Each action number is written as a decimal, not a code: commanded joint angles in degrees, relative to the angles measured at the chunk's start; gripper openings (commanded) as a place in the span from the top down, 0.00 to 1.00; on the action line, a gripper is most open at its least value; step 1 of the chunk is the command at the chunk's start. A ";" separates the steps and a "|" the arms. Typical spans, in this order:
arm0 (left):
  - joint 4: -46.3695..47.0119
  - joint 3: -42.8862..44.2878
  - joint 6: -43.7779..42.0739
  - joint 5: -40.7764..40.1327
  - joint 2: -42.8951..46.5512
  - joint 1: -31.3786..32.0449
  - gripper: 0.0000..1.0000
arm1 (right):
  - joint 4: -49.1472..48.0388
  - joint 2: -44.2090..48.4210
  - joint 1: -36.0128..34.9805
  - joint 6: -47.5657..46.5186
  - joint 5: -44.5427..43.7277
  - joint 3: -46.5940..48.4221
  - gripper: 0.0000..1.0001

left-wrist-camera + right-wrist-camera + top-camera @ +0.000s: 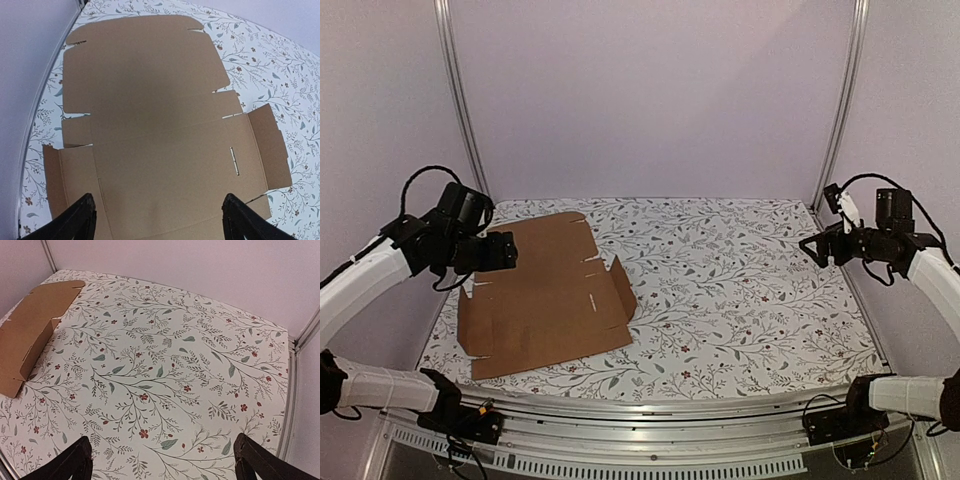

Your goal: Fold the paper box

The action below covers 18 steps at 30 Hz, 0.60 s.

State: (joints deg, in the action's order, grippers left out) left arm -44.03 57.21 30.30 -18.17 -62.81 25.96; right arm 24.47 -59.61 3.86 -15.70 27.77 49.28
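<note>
The paper box (548, 295) is a flat brown die-cut cardboard sheet lying on the left half of the table, its right side flap (622, 287) raised a little. In the left wrist view the paper box (150, 125) fills the frame, with slits and tabs along its edges. My left gripper (510, 251) hovers above the sheet's left part, open, its jaws wide apart with only cardboard below them (157, 220). My right gripper (812, 245) hangs open over the right side of the table, far from the box, nothing between its fingers (162, 462). The right wrist view shows the paper box (30, 335) at far left.
A floral-patterned cloth (740, 290) covers the table. Metal frame posts (460, 100) stand at the back corners before pale walls. A curved metal rail (650, 405) runs along the near edge, with both arm bases at its ends.
</note>
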 commanded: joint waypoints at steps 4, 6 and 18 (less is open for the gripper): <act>-4.27 -1.55 8.00 5.30 1.73 -0.62 0.14 | 10.23 -13.50 -22.36 0.09 3.13 8.45 0.09; -3.97 -2.26 8.72 7.07 2.70 -0.62 0.15 | 10.15 -20.54 -28.53 1.45 5.09 11.50 0.10; -6.02 -3.42 11.02 9.39 6.57 0.36 0.20 | -0.14 -53.30 -47.52 23.32 -0.32 36.20 0.16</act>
State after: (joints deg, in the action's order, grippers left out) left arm -47.81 54.35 39.99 -9.72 -57.21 25.91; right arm 29.71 -105.47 -40.88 -3.44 31.40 79.35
